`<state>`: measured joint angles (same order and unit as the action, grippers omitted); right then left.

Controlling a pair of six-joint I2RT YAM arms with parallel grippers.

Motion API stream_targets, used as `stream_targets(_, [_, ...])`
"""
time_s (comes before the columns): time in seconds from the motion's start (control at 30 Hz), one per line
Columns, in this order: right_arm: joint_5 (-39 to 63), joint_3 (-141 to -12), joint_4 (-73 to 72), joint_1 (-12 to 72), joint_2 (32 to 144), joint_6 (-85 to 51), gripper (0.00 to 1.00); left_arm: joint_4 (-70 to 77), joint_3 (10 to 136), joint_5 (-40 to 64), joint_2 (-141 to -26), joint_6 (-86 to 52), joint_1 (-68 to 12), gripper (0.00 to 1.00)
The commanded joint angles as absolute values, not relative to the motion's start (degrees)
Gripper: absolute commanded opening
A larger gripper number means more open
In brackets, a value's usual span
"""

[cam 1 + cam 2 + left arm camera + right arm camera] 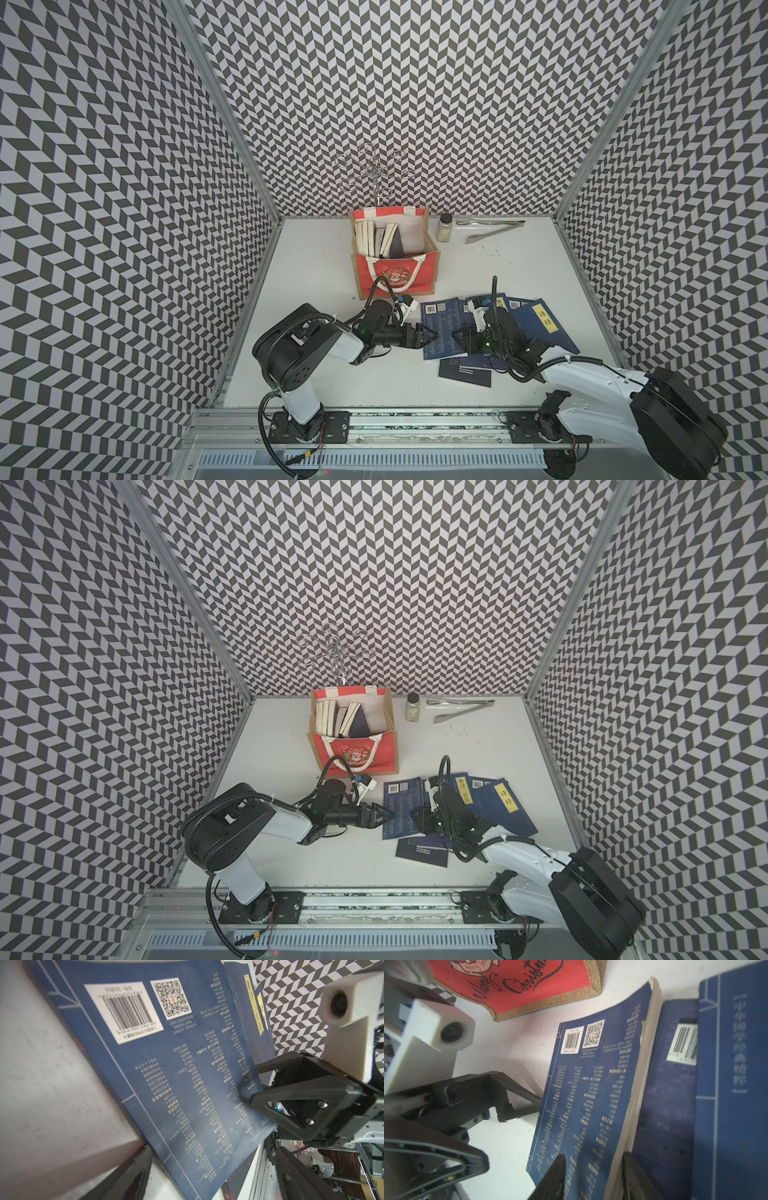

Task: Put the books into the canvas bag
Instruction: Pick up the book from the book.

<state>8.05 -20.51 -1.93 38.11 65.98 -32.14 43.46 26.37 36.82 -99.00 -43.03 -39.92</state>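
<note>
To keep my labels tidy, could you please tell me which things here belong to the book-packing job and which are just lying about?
Job: canvas bag; books standing inside it; barcode-up navy book; navy books beside it; dark book beneath them.
Lying about: lidded jar; metal tongs; wire stand behind the bag.

White shells (347, 341), black joints (291, 357), corrugated cables (260, 419), triangular black claws (434, 334).
</note>
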Motion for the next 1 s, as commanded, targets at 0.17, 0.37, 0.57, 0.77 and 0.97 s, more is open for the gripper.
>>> stream_targets(0.17, [11.96,-19.44,0.61,38.85,66.14,-32.6,0.1,41.28,27.29,39.64,-99.53,-43.17,-41.11,0.91])
stream_targets(0.37, [19.3,-17.65,-4.12,37.07,60.95,-30.21,0.0,38.09,26.08,38.87,-93.73,-40.51,-40.73,0.93])
stream_targets(0.57, [24.48,-13.22,-9.95,36.39,47.85,-29.19,0.0,34.8,23.7,37.2,-88.2,-38.95,-37.69,0.94])
stream_targets(0.77, [25.86,-9.73,-9.32,36.3,39.14,-27.28,0.0,30.21,22.0,35.59,-81.63,-37.84,-34.1,0.95])
stream_targets(0.97, [31.34,-8.05,-12.25,36.3,37.27,-25.36,0.0,32.55,19.28,37.06,-72.59,-38.29,-34.01,0.94])
